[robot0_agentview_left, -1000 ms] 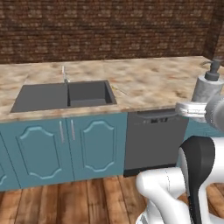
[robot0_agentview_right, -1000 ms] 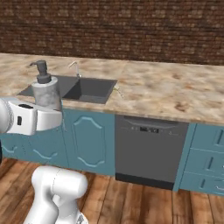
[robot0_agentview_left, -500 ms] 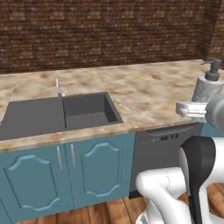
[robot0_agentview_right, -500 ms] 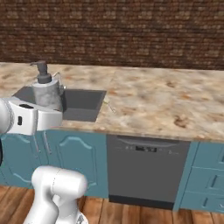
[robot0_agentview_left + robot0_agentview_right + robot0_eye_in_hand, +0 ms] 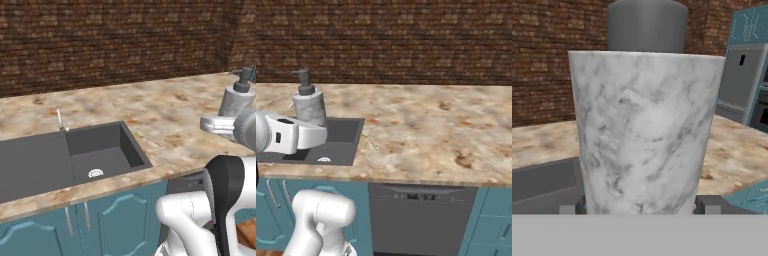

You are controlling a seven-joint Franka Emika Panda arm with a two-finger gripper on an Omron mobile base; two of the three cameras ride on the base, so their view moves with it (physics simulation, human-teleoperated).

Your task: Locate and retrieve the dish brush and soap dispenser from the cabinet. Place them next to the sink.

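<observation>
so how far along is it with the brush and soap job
Looks done: the small brush with a pale handle lies on the speckled stone counter, right of the dark grey single-basin sink. In hand: the gripper is closed on the marbled grey-white soap dispenser with a dark pump top, held upright above the counter. Left: set it down beside the sink.

a: item, arm [image 5: 200, 220]?
b: glossy white rounded shells, one dark oval joint cover near the elbow.
a: fingers [image 5: 710, 204]?
b: small dark grey blocks, squared tips.
</observation>
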